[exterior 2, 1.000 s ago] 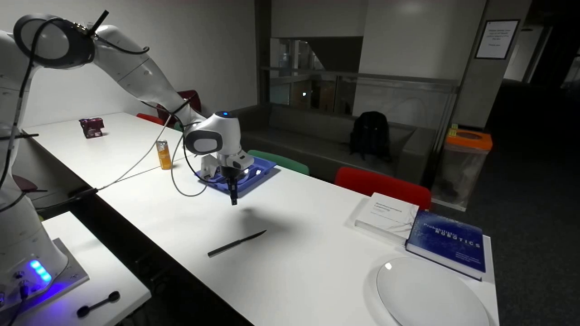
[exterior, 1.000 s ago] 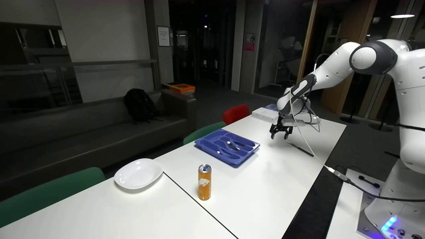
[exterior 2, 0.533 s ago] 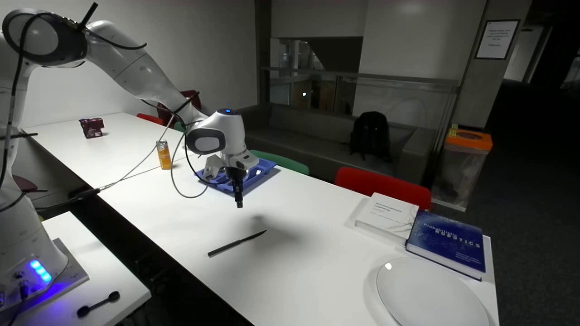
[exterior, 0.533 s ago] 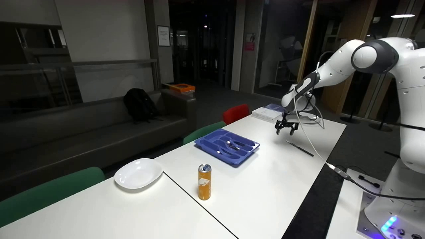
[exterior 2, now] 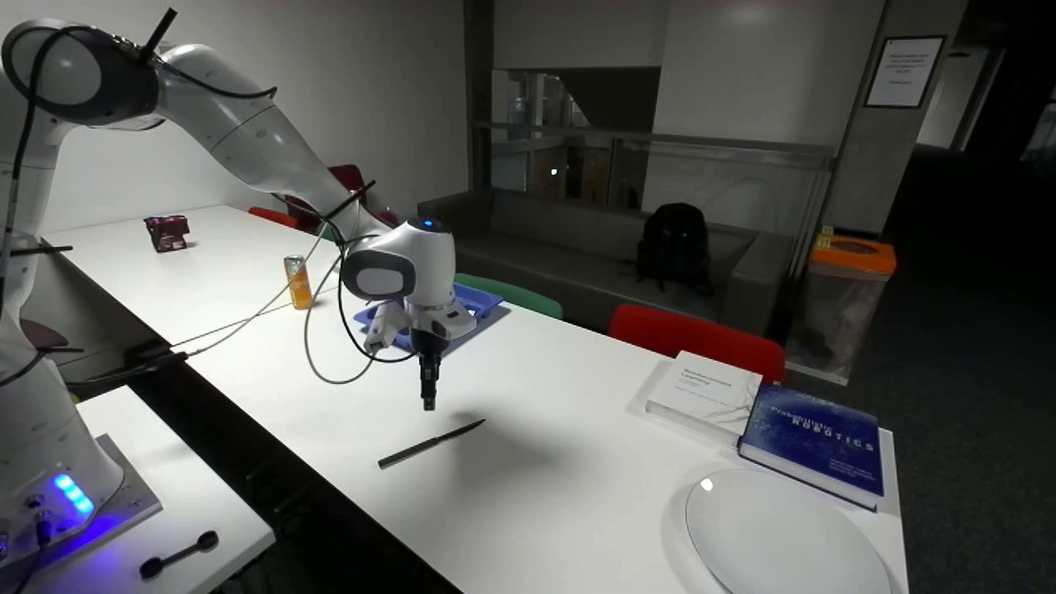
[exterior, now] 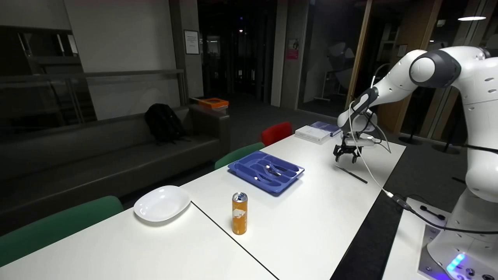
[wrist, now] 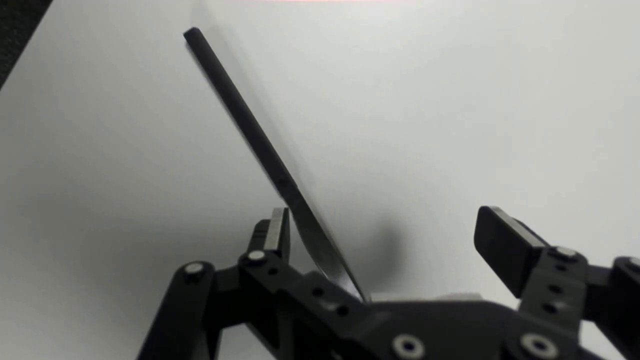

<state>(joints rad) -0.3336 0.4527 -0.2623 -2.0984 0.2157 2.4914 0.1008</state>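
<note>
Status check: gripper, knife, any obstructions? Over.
Gripper open, empty, above the table. Knife lying there, untouched. No obstruction visible between gripper and knife.

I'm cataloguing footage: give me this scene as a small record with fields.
Gripper: black two-finger gripper, open, holding nothing, above white table
Nearest: black-handled metal knife, lying on the table
Tray: blue compartmented plastic tray, utensils inside
Drink: slim orange metal can, upright
Books: white rectangular book beside blue rectangular book
Dishes: shallow white bowl; flat white plate

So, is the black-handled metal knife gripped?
No: in the wrist view the black gripper stands open and the knife lies on the white tabletop.
</note>
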